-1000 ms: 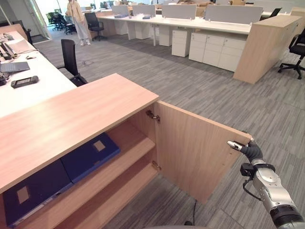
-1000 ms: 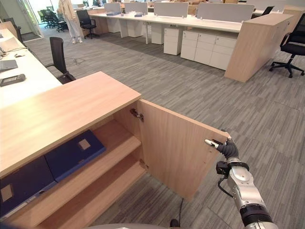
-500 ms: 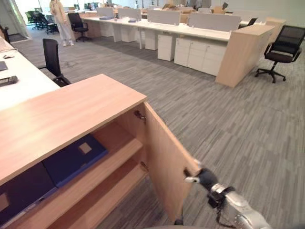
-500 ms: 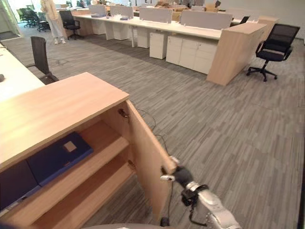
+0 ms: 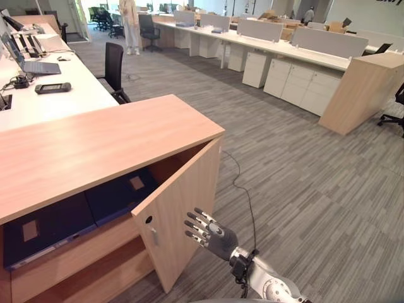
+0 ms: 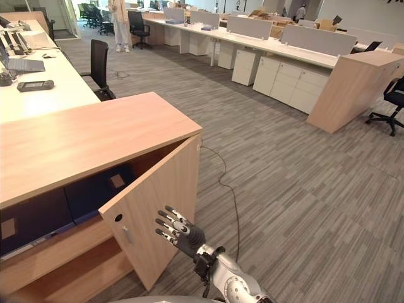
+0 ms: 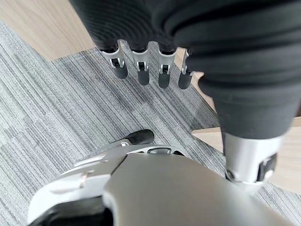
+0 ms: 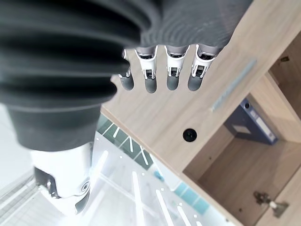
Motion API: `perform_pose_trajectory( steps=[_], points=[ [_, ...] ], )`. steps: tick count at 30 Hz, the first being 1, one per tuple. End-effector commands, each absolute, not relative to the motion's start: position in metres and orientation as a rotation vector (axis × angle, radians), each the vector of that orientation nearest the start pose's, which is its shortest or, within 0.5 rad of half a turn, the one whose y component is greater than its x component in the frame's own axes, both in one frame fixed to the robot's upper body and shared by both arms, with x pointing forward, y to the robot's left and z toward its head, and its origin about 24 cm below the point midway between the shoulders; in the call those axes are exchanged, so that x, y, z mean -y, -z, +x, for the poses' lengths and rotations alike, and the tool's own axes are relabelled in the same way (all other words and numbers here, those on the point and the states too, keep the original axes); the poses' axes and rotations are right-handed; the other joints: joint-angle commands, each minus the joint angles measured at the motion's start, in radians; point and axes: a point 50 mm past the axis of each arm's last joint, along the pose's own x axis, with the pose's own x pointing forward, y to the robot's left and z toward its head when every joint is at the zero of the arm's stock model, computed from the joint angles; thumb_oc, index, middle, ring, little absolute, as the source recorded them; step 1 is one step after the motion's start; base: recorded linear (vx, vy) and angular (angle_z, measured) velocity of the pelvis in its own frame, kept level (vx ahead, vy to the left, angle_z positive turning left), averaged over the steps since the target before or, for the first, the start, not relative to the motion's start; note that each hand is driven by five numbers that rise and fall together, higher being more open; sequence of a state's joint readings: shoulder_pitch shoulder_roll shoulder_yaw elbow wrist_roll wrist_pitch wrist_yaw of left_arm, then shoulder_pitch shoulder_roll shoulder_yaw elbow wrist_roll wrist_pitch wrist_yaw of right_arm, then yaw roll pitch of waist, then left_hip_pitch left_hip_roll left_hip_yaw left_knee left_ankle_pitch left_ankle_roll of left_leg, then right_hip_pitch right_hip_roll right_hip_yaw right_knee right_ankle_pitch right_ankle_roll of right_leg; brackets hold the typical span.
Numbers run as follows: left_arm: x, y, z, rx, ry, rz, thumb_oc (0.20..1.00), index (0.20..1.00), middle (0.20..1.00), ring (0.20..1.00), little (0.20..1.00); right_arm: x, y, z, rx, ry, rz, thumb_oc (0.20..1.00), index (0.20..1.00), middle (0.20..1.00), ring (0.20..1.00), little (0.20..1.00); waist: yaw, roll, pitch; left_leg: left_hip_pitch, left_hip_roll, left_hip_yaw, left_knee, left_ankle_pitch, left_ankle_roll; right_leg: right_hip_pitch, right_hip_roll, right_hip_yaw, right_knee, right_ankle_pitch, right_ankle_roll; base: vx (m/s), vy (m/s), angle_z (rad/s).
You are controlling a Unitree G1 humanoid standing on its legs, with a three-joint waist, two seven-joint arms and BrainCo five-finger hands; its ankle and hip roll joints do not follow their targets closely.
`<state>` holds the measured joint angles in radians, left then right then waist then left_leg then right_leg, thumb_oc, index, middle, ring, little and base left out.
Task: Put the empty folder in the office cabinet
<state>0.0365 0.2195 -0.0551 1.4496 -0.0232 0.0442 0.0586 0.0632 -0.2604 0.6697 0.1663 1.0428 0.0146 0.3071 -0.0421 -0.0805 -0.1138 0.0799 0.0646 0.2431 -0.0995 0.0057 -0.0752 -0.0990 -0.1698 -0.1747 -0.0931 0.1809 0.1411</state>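
The wooden office cabinet [image 5: 95, 145] stands in front of me with its door [image 5: 183, 208] swung about halfway shut. Two dark blue folders [image 5: 120, 192] [image 5: 44, 230] lie flat on the upper shelf inside; one also shows as a blue folder [image 8: 251, 123] past the door. My right hand [image 5: 211, 232] is open, its straight fingers [image 8: 171, 77] spread before the door's outer face, beside the slim handle [image 5: 153, 237] and keyhole [image 8: 189, 135]. Whether they touch the wood I cannot tell. My left hand [image 7: 143, 70] hangs open over the carpet and holds nothing.
A white desk [image 5: 57, 95] with a laptop [image 5: 35, 66] and a phone [image 5: 48, 88] runs behind the cabinet at the left, with a black chair [image 5: 115, 66] beside it. A person [image 5: 131, 25] stands far back. Grey carpet [image 5: 303, 189] spreads to the right, up to a wooden partition [image 5: 363, 95].
The cabinet door has swung from wide open to about half shut. My right hand has gone from the door's outer edge to its front face. The camera has shifted too.
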Motion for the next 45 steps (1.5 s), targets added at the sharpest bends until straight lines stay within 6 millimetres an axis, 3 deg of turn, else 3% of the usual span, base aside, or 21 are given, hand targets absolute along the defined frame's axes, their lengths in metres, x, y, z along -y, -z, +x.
perform_pose_trajectory(
  steps=[1, 4, 5, 7, 9, 10, 11, 13, 14, 18, 19, 20, 26, 32, 33, 34, 35, 37, 42, 43, 45],
  points=[
    [-0.23, 0.173, 0.03, -1.52, -0.157, 0.217, 1.0, 1.0, 1.0, 1.0, 1.0, 0.036, 0.006, 0.193, -0.403, -0.777, 0.893, 1.0, 1.0, 1.0, 1.0, 1.0, 0.031, -0.019, 0.087, -0.015, -0.05, -0.051, 0.012, -0.054, 0.026, 0.016, -0.014, -0.003, 0.013, -0.056, 0.047, -0.03, 0.058, 0.24],
    [-0.235, 0.172, 0.031, -1.51, -0.151, 0.224, 1.0, 1.0, 1.0, 1.0, 1.0, 0.052, 0.016, 0.195, -0.414, -0.727, 0.814, 1.0, 1.0, 1.0, 1.0, 1.0, 0.04, -0.012, 0.098, -0.029, -0.067, -0.076, 0.012, -0.05, 0.034, 0.01, -0.041, -0.015, 0.035, -0.055, 0.057, -0.05, 0.065, 0.3],
    [-0.238, 0.171, 0.034, -1.495, -0.142, 0.234, 1.0, 1.0, 1.0, 1.0, 1.0, 0.075, 0.03, 0.199, -0.43, -0.656, 0.658, 1.0, 1.0, 1.0, 1.0, 1.0, 0.045, 0.003, 0.119, -0.038, -0.087, -0.115, 0.012, -0.047, 0.043, -0.008, -0.091, -0.022, 0.106, -0.061, 0.064, -0.05, 0.064, 0.37],
    [-0.239, 0.171, 0.036, -1.486, -0.134, 0.239, 1.0, 1.0, 1.0, 1.0, 1.0, 0.085, 0.037, 0.198, -0.448, -0.624, 0.599, 1.0, 1.0, 1.0, 1.0, 1.0, 0.045, 0.01, 0.128, -0.04, -0.096, -0.142, 0.012, -0.046, 0.044, -0.014, -0.114, -0.025, 0.135, -0.066, 0.066, -0.05, 0.056, 0.49],
    [-0.24, 0.17, 0.045, -1.457, -0.112, 0.262, 1.0, 1.0, 1.0, 1.0, 1.0, 0.111, 0.058, 0.193, -0.515, -0.521, 0.489, 1.0, 1.0, 1.0, 1.0, 1.0, 0.035, 0.023, 0.143, -0.047, -0.102, -0.215, 0.012, -0.039, 0.042, -0.012, -0.138, 0.017, 0.182, -0.076, 0.069, -0.02, -0.01, 0.61],
    [-0.24, 0.17, 0.045, -1.457, -0.112, 0.262, 1.0, 1.0, 1.0, 1.0, 1.0, 0.111, 0.058, 0.193, -0.515, -0.521, 0.489, 1.0, 1.0, 1.0, 1.0, 1.0, 0.034, 0.023, 0.141, -0.05, -0.103, -0.215, 0.012, -0.037, 0.043, -0.015, -0.139, 0.016, 0.181, -0.074, 0.069, -0.01, -0.045, 0.64],
    [-0.24, 0.169, 0.05, -1.436, -0.097, 0.266, 1.0, 1.0, 1.0, 1.0, 1.0, 0.131, 0.075, 0.19, -0.584, -0.447, 0.352, 1.0, 1.0, 1.0, 1.0, 1.0, 0.009, 0.03, 0.144, -0.054, -0.096, -0.26, 0.012, -0.028, 0.037, -0.024, -0.086, 0.153, 0.187, -0.12, 0.057, 0.0, -0.03, 0.92],
    [-0.242, 0.168, 0.054, -1.426, -0.089, 0.265, 1.0, 1.0, 1.0, 1.0, 1.0, 0.154, 0.098, 0.181, -0.698, -0.365, 0.182, 1.0, 1.0, 1.0, 1.0, 1.0, -0.009, 0.029, 0.142, -0.064, -0.098, -0.299, 0.012, -0.017, 0.036, -0.057, 0.008, 0.308, 0.175, -0.157, 0.046, 0.02, -0.047, 1.35],
    [-0.245, 0.167, 0.056, -1.422, -0.089, 0.271, 1.0, 1.0, 1.0, 1.0, 1.0, 0.164, 0.109, 0.172, -0.764, -0.303, 0.16, 1.0, 1.0, 1.0, 1.0, 1.0, -0.007, 0.023, 0.133, -0.08, -0.107, -0.323, 0.012, -0.009, 0.034, -0.045, 0.023, 0.335, 0.145, -0.159, 0.047, 0.06, -0.099, 1.8],
    [-0.245, 0.168, 0.051, -1.439, -0.099, 0.246, 1.0, 1.0, 1.0, 1.0, 1.0, 0.189, 0.14, 0.138, -0.983, -0.153, 0.067, 1.0, 1.0, 1.0, 1.0, 1.0, 0.004, 0.026, 0.114, -0.097, -0.101, -0.404, 0.012, -0.002, 0.019, 0.006, 0.045, 0.282, 0.09, -0.158, 0.03, 0.06, -0.178, 1.14],
    [-0.245, 0.168, 0.051, -1.438, -0.099, 0.246, 1.0, 1.0, 1.0, 1.0, 1.0, 0.189, 0.14, 0.138, -0.983, -0.153, 0.067, 1.0, 1.0, 1.0, 1.0, 1.0, 0.003, 0.027, 0.115, -0.096, -0.1, -0.406, 0.012, -0.003, 0.019, 0.008, 0.045, 0.28, 0.089, -0.157, 0.03, 0.08, -0.196, 0.61],
    [-0.244, 0.168, 0.048, -1.45, -0.11, 0.229, 1.0, 1.0, 1.0, 1.0, 1.0, 0.194, 0.151, 0.122, -1.075, -0.098, 0.041, 1.0, 1.0, 1.0, 1.0, 1.0, 0.012, 0.029, 0.103, -0.103, -0.087, -0.42, 0.012, 0.0, 0.009, 0.031, 0.056, 0.254, 0.06, -0.161, 0.021, 0.08, -0.183, 0.61],
    [-0.239, 0.17, 0.046, -1.461, -0.114, 0.204, 1.0, 1.0, 1.0, 1.0, 1.0, 0.206, 0.169, 0.081, -1.267, 0.148, 0.094, 1.0, 1.0, 1.0, 1.0, 1.0, 0.035, 0.034, 0.093, -0.099, -0.044, -0.468, 0.012, 0.011, -0.026, 0.076, 0.095, 0.184, 0.036, -0.19, -0.008, 0.08, -0.203, 0.33],
    [-0.233, 0.17, 0.054, -1.431, -0.163, 0.161, 1.0, 1.0, 1.0, 1.0, 1.0, 0.21, 0.171, 0.071, -1.263, 0.368, 0.241, 1.0, 1.0, 1.0, 1.0, 1.0, 0.045, 0.044, 0.126, -0.112, -0.009, -0.507, 0.033, 0.03, -0.058, 0.097, 0.117, 0.115, 0.055, -0.224, -0.03, 0.01, -0.125, 0.39],
    [-0.23, 0.17, 0.059, -1.415, -0.165, 0.155, 1.0, 1.0, 1.0, 1.0, 1.0, 0.214, 0.17, 0.072, -1.248, 0.405, 0.258, 1.0, 1.0, 1.0, 1.0, 1.0, 0.046, 0.042, 0.147, -0.146, -0.006, -0.482, 0.076, 0.031, -0.06, 0.099, 0.109, 0.093, 0.062, -0.23, -0.031, -0.19, -0.015, 0.58],
    [-0.223, 0.171, 0.066, -1.387, -0.163, 0.139, 1.0, 1.0, 1.0, 1.0, 1.0, 0.222, 0.169, 0.073, -1.239, 0.451, 0.261, 1.0, 1.0, 1.0, 1.0, 1.0, 0.036, 0.042, 0.179, -0.192, 0.03, -0.32, 0.152, 0.014, -0.047, 0.099, 0.086, 0.041, 0.082, -0.24, -0.032, -0.24, -0.02, 0.85],
    [-0.217, 0.171, 0.072, -1.376, -0.141, 0.132, 1.0, 1.0, 1.0, 1.0, 1.0, 0.224, 0.169, 0.073, -1.243, 0.455, 0.249, 1.0, 1.0, 1.0, 1.0, 1.0, 0.032, 0.044, 0.186, -0.186, 0.058, -0.225, 0.175, 0.004, -0.037, 0.097, 0.08, 0.018, 0.088, -0.241, -0.035, -0.21, -0.015, 1.52],
    [-0.211, 0.171, 0.078, -1.355, -0.124, 0.126, 1.0, 1.0, 1.0, 1.0, 1.0, 0.224, 0.17, 0.07, -1.254, 0.499, 0.281, 1.0, 1.0, 1.0, 1.0, 1.0, 0.021, 0.045, 0.182, -0.192, 0.075, -0.135, 0.25, -0.031, -0.028, 0.092, 0.069, -0.029, 0.079, -0.232, -0.044, -0.14, -0.025, 1.66],
    [-0.204, 0.173, 0.075, -1.356, -0.124, 0.081, 1.0, 1.0, 1.0, 1.0, 1.0, 0.23, 0.17, 0.06, -1.278, 0.546, 0.297, 1.0, 1.0, 1.0, 1.0, 1.0, 0.012, 0.056, 0.165, -0.128, 0.101, -0.103, 0.223, -0.044, -0.039, 0.094, 0.051, -0.093, 0.063, -0.224, -0.041, -0.02, 0.054, 0.92],
    [-0.202, 0.174, 0.071, -1.362, -0.13, 0.068, 1.0, 1.0, 1.0, 1.0, 1.0, 0.235, 0.169, 0.059, -1.255, 0.612, 0.35, 1.0, 1.0, 1.0, 1.0, 1.0, 0.012, 0.074, 0.144, -0.085, 0.119, -0.094, 0.166, -0.026, -0.059, 0.098, 0.03, -0.143, 0.065, -0.22, -0.033, 0.04, 0.136, 0.86],
    [-0.201, 0.174, 0.07, -1.364, -0.132, 0.062, 1.0, 1.0, 1.0, 1.0, 1.0, 0.237, 0.169, 0.059, -1.239, 0.64, 0.371, 1.0, 1.0, 1.0, 1.0, 1.0, 0.012, 0.082, 0.141, -0.076, 0.127, -0.081, 0.146, -0.015, -0.066, 0.1, 0.02, -0.17, 0.067, -0.218, -0.031, 0.01, 0.127, 0.9]
  ],
)
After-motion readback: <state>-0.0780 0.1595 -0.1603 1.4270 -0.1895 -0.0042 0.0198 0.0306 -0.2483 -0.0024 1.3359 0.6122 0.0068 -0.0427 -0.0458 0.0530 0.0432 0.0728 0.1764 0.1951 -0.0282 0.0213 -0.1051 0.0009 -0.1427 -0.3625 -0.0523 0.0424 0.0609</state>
